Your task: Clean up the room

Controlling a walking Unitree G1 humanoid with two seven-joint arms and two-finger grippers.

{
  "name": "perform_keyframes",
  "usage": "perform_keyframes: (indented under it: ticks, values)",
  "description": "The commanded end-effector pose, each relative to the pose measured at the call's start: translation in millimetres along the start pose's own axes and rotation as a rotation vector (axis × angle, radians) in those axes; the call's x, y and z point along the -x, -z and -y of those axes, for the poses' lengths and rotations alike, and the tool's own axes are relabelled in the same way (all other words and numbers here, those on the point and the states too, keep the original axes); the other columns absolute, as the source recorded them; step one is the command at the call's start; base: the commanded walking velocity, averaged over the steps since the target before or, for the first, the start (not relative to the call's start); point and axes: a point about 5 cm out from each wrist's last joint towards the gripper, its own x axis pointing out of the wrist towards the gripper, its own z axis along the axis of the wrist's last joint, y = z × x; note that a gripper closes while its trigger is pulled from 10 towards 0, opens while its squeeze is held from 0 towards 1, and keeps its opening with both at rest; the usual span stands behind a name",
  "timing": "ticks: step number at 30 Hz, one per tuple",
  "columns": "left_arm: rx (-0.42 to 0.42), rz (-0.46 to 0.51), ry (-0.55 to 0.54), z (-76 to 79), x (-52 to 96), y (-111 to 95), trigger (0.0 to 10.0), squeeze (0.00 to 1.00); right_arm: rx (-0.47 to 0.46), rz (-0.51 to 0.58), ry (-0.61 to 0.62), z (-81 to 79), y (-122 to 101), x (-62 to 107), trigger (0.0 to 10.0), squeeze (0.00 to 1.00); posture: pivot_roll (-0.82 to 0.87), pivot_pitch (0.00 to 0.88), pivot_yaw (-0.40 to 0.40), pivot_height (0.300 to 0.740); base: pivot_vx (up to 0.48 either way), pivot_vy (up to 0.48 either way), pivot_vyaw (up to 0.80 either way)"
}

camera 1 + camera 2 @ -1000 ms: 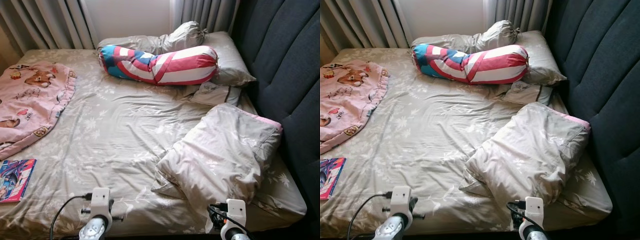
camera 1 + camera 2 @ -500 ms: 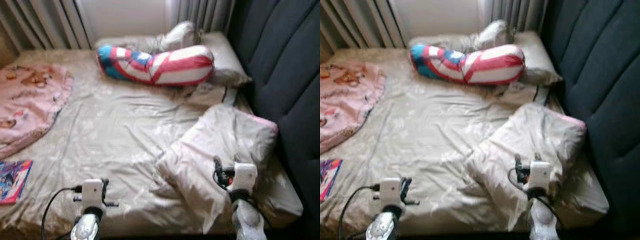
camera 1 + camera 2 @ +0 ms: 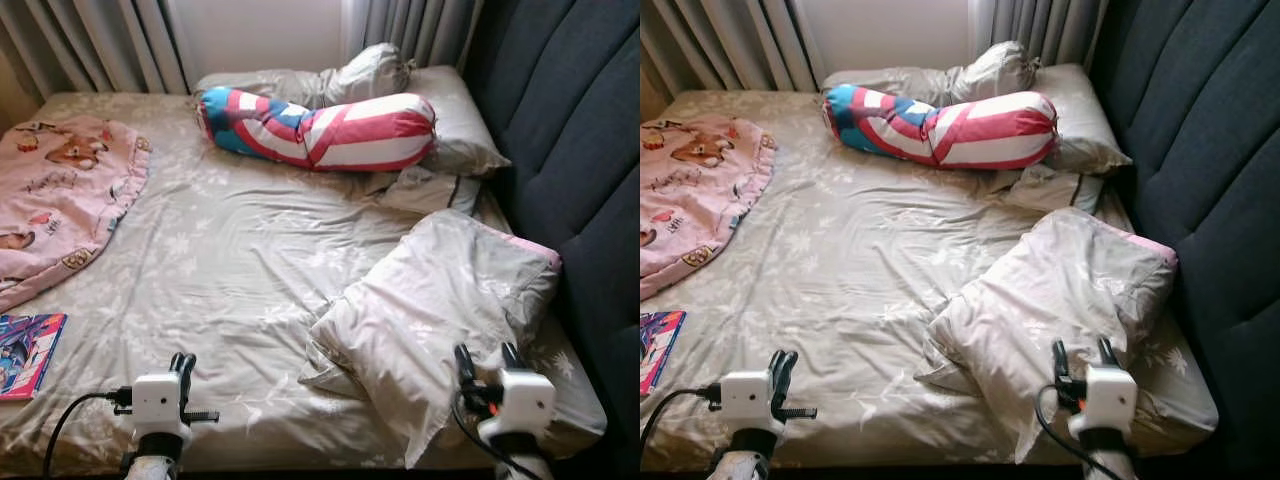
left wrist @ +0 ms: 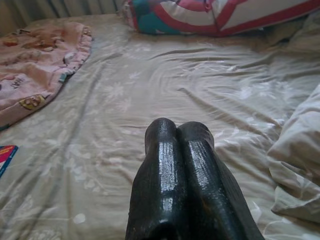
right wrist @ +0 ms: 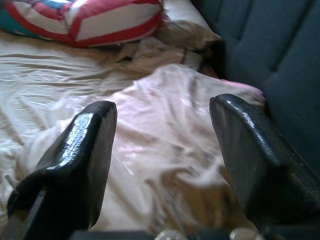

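The loose pillow (image 3: 440,320) lies askew on the bed (image 3: 230,250), near the front edge on the robot's right, just beside the dark padded headboard (image 3: 570,130). Its case is crumpled and one corner hangs toward the bed's edge.

The right claw (image 3: 486,360) hovers over the near end of this pillow, fingers spread wide with nothing between them; the right wrist view looks along both fingers (image 5: 75,155) straight at the pillow's cover. The left claw (image 3: 182,366) is held high over the sheet near the front edge, its fingers (image 4: 175,185) pressed together and empty.

Farther out, a striped bolster (image 3: 320,128) rests across the far end of the bed against two more pillows (image 3: 450,120). A pink blanket (image 3: 60,200) is spread on the robot's left, and a book (image 3: 28,352) lies near the front left corner.

Step in hand, as judged: approach to the loose pillow for pickup or straightening. The next move calls for lowering the right claw until a fold of the cover sits between the fingers, then closing. The soft fabric is likely to bunch, so a deep bite on a thick fold is advisable.
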Motion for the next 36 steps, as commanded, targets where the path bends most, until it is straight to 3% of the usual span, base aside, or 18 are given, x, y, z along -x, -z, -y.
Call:
perform_keyframes:
  ticks: [1, 7, 8, 14, 19, 20, 26, 32, 36]
  values:
    - [0.007, 0.007, 0.0, 0.3, -3.1, -4.7, 10.0, 0.0, -0.017, -0.002, 0.012, 3.4, -3.2, 1.4, 10.0, 0.0, -0.11, 0.089, -0.042, 0.74, 0.0, 0.0, 0.0]
    - [0.023, -0.034, 0.009, -0.3, -3.3, -4.9, 10.0, 0.0, -0.037, -0.094, 0.024, 3.9, 5.9, 10.4, 10.0, 0.0, -0.11, 0.089, -0.038, 0.74, 0.0, 0.0, 0.0]
    - [0.074, -0.094, 0.036, 5.1, -3.1, 5.0, 10.0, 0.0, -0.08, -0.157, 0.019, 1.1, 15.1, 9.5, 10.0, 0.0, -0.11, 0.087, -0.04, 0.74, 0.0, 0.0, 0.0]
    - [0.123, -0.382, 0.034, 12.1, -17.4, 48.9, 10.0, 0.0, -0.126, -0.434, -0.028, -3.4, 64.1, 2.4, 10.0, 0.0, -0.11, 0.086, -0.04, 0.74, 0.0, 0.0, 0.0]
    - [0.133, -0.453, 0.107, 22.9, -28.2, 53.9, 10.0, 0.0, -0.04, -0.569, -0.098, -8.8, 78.7, -2.8, 10.0, 0.0, -0.07, 0.073, -0.042, 0.74, 0.0, 0.0, 0.0]
    - [0.174, -0.528, 0.088, 25.4, -30.1, 60.3, 10.0, 0.0, -0.067, -0.562, -0.06, -7.7, 73.8, -16.1, 10.0, 0.0, -0.06, 0.072, -0.041, 0.74, 0.0, 0.0, 0.0]
    - [0.161, -0.646, 0.05, 25.3, -22.3, 74.8, 10.0, 0.0, -0.142, -0.42, -0.043, -18.5, 50.6, -47.8, 10.0, 0.0, -0.1, 0.076, -0.026, 0.74, 0.0, 0.0, 0.0]
    - [0.133, -0.708, 0.07, 33.6, -9.6, 85.2, 10.0, 0.0, -0.155, -0.444, -0.069, -33.8, 54.8, -47.0, 10.0, 0.0, -0.08, 0.074, -0.027, 0.74, 0.0, 0.0, 0.0]
    - [0.108, -0.732, 0.08, 32.7, -6.7, 88.1, 10.0, 0.0, -0.161, -0.46, -0.079, -35.3, 56.5, -46.7, 10.0, 0.0, -0.08, 0.069, -0.03, 0.74, 0.0, 0.0, 0.0]
